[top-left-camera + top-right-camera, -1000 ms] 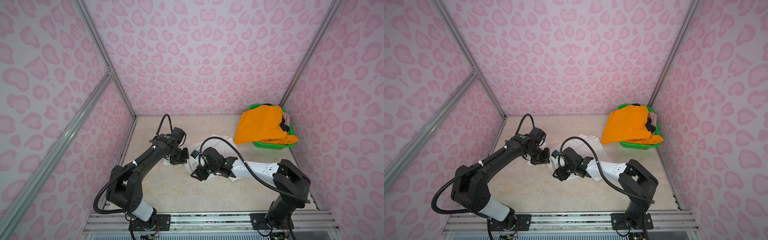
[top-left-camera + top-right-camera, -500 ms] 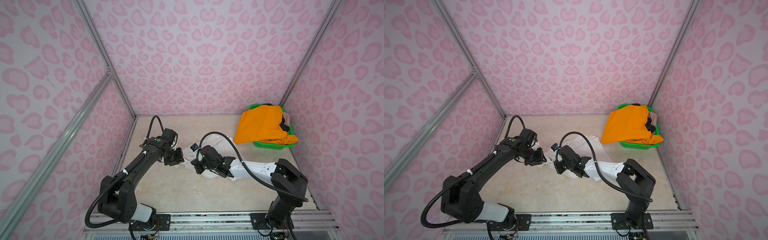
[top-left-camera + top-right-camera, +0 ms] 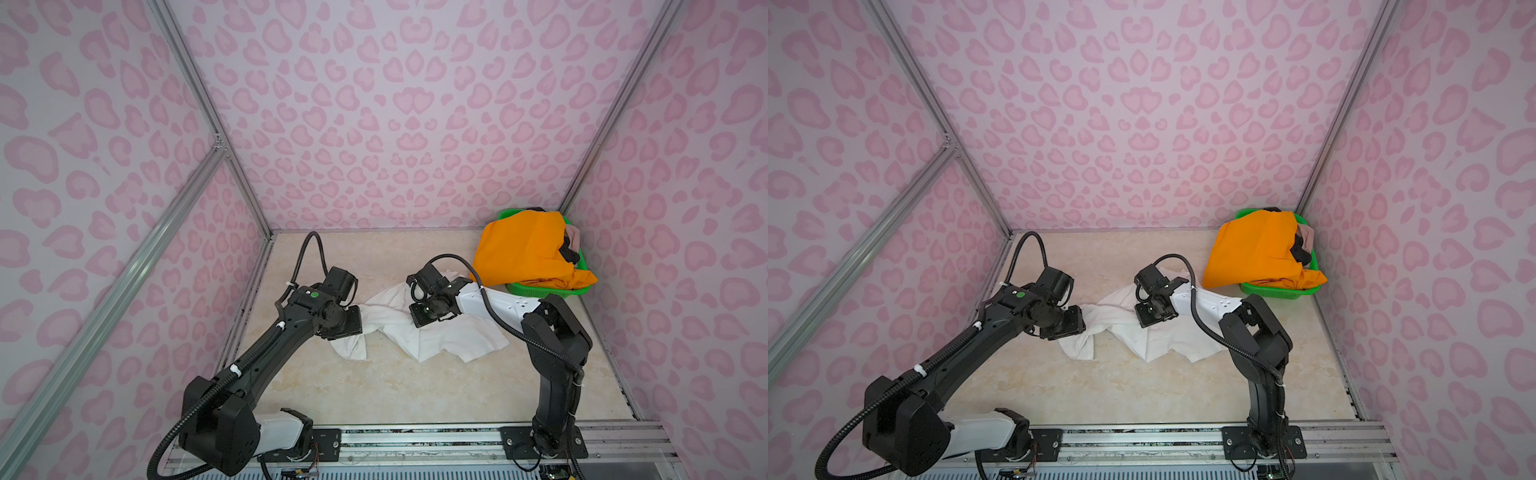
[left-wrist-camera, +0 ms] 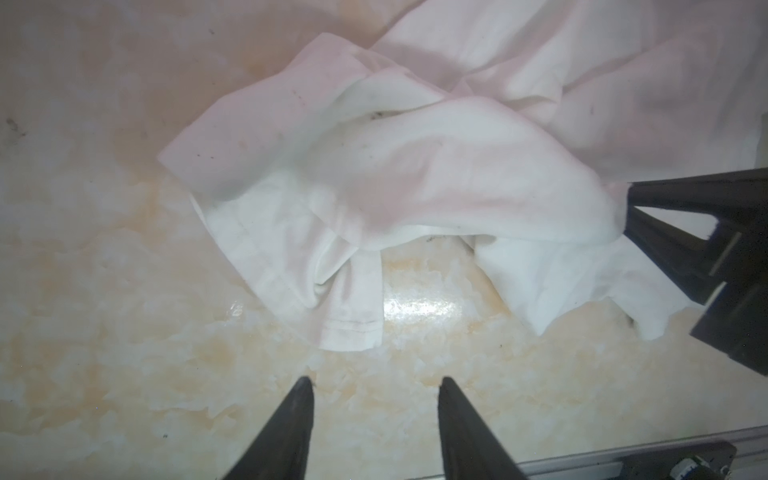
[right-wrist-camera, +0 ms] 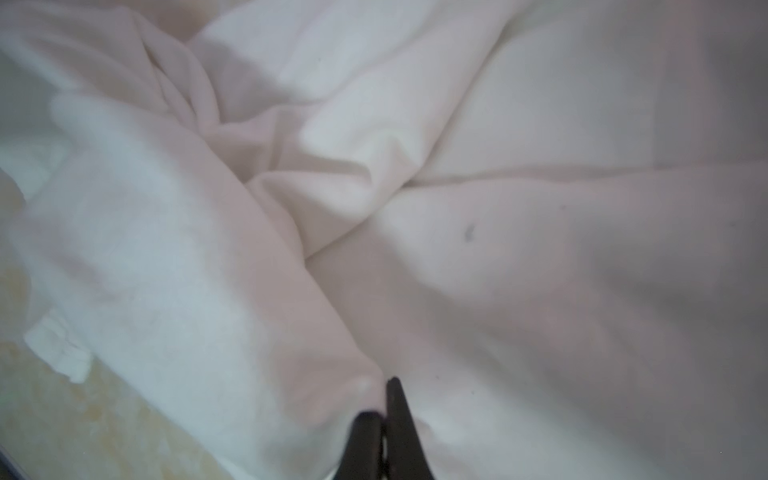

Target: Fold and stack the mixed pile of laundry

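White T-shirt (image 3: 440,336), one, is pinched by the closed right gripper (image 5: 384,401); left gripper (image 4: 375,381) gapes empty

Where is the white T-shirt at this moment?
In both top views the white T-shirt lies crumpled on the table, between the left gripper and the right gripper pinching it, left of the green basket.
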